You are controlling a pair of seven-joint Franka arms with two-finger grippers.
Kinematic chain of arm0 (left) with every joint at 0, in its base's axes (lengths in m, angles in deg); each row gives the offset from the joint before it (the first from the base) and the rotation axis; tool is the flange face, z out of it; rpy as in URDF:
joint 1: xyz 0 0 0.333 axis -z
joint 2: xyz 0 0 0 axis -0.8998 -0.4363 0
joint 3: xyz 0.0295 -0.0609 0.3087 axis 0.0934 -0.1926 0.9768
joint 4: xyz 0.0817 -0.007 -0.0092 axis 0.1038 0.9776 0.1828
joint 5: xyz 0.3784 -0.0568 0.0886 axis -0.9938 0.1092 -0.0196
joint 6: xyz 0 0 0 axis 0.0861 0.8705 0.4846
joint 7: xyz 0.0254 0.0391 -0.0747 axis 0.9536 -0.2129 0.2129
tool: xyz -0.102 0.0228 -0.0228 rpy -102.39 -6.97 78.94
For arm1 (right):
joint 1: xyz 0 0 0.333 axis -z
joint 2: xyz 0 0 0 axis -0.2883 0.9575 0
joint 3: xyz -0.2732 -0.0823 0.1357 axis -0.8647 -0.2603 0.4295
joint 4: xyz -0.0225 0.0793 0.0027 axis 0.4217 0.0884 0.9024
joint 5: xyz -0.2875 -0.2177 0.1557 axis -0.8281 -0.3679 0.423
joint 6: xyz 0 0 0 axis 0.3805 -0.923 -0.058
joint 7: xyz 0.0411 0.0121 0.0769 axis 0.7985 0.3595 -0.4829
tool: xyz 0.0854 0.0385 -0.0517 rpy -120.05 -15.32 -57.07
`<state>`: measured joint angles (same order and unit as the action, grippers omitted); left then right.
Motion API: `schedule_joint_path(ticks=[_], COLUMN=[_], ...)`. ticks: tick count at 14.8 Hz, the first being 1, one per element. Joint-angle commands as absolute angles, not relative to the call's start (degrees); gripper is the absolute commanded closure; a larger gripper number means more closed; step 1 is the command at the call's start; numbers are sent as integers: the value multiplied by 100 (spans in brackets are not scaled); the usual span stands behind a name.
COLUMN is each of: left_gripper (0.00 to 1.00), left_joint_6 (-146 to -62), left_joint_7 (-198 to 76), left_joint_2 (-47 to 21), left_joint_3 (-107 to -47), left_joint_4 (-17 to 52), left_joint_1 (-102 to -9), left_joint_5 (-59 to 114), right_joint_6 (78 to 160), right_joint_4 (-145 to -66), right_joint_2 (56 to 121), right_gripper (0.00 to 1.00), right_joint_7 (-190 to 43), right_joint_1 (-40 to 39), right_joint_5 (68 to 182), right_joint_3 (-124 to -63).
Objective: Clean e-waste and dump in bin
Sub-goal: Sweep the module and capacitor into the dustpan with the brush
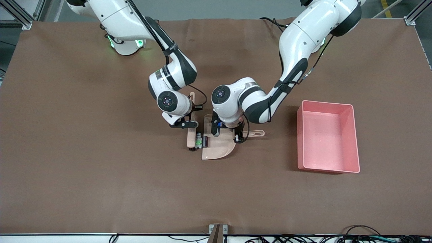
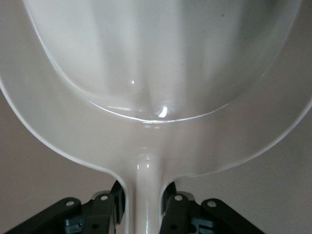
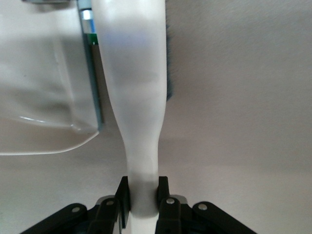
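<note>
Together, we see these things on a brown cloth-covered table (image 1: 84,168):

E-waste look: we make out a tiny white-grey piece with a bright green label (image 1: 199,142); just beside it sits a small dark stubby part (image 1: 192,149), too small for us to describe further.

E-waste place: both bits lie on the table between the brush head and the dustpan's straight open edge, touching or nearly touching that edge.

Bin: we see one pink rectangular plastic tub with low straight walls (image 1: 354,138), well apart from the pan, toward the left arm's end of the table.

Dustpan: one beige plastic dustpan with a curved rim and a slim handle (image 1: 219,146) lies flat at the table's middle. In the left wrist view its glossy scoop (image 2: 161,63) fills the frame.

Brush: one beige plastic brush with a long waisted handle (image 1: 191,136) lies beside the pan; in the right wrist view we see dark bristles along the edge of its body (image 3: 134,73).

Left gripper: the left gripper (image 1: 239,136) is closed around the dustpan's handle, one finger (image 2: 105,209) on each side of the stem.

Right gripper: the right gripper (image 1: 189,124) is clamped on the brush's handle, its fingers (image 3: 165,202) pressed against the narrow neck.

Counts: we count two e-waste bits, one bin, one dustpan, one brush, two arms.
</note>
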<state>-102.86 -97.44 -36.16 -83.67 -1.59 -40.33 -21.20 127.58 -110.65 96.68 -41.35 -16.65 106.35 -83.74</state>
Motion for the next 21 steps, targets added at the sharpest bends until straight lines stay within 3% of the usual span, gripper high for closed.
schedule_joint_path(ticks=[1,9,14,17,21], left_gripper=[97,97,97,97,97], left_joint_6=[-10321,-10321,-10321,-10321,-10452], left_joint_7=[-9597,-9588,-9588,-9579,-9377], left_joint_2=[-3879,-3914,-3914,-3914,-3923], left_joint_3=[-8310,-8301,-8301,-8301,-8310], left_joint_4=[-334,-334,-334,-326,-317], left_joint_1=[-3917,-3917,-3917,-3926,-3978], left_joint_5=[-2224,-2224,-2224,-2224,-2189], right_joint_6=[12744,12604,11884,11243,11074], right_joint_4=[-10709,-10172,-9864,-9864,-9951], right_joint_2=[9962,10244,10200,10130,9893], right_gripper=[100,100,100,100,100], right_joint_7=[-4112,-4174,-4200,-4681,-5290], right_joint_1=[-1848,-1919,-1788,-1236,-759], right_joint_5=[10844,11238,11476,11424,11284], right_joint_3=[-8428,-8367,-8402,-8428,-8454])
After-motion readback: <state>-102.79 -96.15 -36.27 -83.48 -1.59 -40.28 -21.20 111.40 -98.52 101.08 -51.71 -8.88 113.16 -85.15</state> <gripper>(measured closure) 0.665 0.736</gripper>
